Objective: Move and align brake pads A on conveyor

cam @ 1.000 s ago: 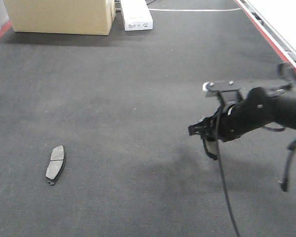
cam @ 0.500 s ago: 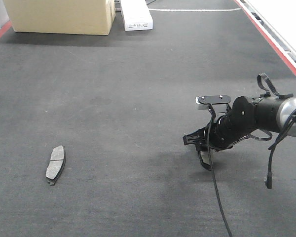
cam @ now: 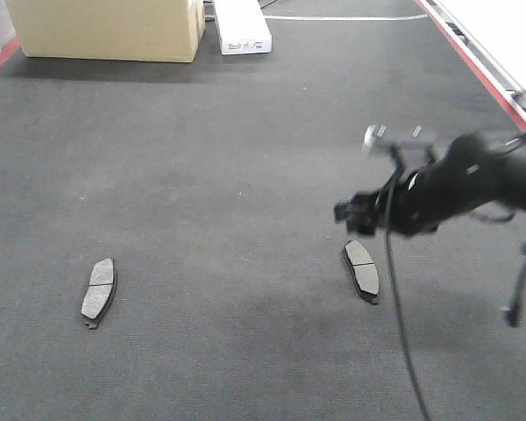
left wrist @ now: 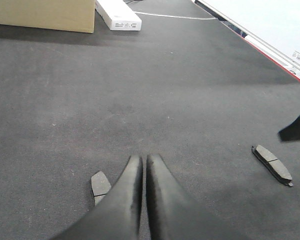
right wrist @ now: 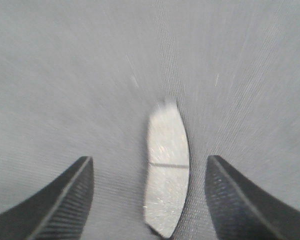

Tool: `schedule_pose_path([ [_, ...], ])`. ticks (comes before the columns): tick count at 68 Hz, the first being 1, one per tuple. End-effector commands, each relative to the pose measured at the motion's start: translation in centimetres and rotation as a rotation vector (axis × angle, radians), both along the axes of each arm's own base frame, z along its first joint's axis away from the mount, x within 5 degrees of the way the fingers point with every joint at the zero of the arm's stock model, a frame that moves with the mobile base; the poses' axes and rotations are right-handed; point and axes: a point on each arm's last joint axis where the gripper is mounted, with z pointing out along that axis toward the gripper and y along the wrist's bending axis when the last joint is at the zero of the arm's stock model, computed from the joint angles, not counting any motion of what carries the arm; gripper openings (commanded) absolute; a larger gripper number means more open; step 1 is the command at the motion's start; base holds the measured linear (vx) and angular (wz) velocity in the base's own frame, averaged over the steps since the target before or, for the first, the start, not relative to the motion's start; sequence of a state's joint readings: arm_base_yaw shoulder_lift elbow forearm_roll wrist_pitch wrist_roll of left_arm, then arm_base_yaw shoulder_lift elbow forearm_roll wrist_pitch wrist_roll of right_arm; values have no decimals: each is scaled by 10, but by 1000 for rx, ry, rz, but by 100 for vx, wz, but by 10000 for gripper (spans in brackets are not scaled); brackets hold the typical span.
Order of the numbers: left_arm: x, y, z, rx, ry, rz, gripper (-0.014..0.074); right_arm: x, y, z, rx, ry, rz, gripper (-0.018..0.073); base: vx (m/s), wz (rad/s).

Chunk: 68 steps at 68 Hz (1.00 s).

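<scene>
Nearest the robot, the left gripper (left wrist: 143,159) sits high over the conveyor (cam: 245,140) with its two fingers pressed together and nothing between them. The left brake pad (left wrist: 100,184) lies flat just at 8 o'clock of those fingertips, partly hidden behind the left finger; in the front view it is at 8 o'clock on the belt, pad face up. Well apart from it, at 4 o'clock in the front view, the right brake pad (cam: 361,269) lies flat on the belt, face up, groove across its middle. The right gripper (right wrist: 148,160) hangs above it, spread wide and empty, one finger to each side of the pad and clear of it; the wrist view is blurred. Farther off, a red edge strip (cam: 478,68) runs along the belt at 2 o'clock. At the far end stand a cardboard box (cam: 105,28) at 11 o'clock and, beside it, a white box (cam: 242,24) at 12 o'clock.
</scene>
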<state>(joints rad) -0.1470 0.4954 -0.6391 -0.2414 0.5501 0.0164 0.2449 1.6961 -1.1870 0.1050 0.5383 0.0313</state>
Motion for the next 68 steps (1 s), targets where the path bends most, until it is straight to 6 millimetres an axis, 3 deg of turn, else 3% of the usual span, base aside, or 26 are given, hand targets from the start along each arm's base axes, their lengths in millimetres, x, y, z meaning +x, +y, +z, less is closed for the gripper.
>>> schedule_pose_path([
  [1,1,0,14,-28,-84,10,-6,-15,-8,53,11,-204,7,405,0,0],
  [7,1,0,14,-28,-84,10,-6,-39,-16,71,-8,-324,19,371,0,0],
  [27,1,0,14,-28,-84,10,-6,-134,-40,91,22,-560,11,242,0,0],
  [53,1,0,14,-28,-84,10,-6,-227,-63,89,63,-718,-4,18,0,0],
  [68,1,0,14,-28,-84,10,-6,-267,-73,80,71,-865,-3,-9,0,0],
])
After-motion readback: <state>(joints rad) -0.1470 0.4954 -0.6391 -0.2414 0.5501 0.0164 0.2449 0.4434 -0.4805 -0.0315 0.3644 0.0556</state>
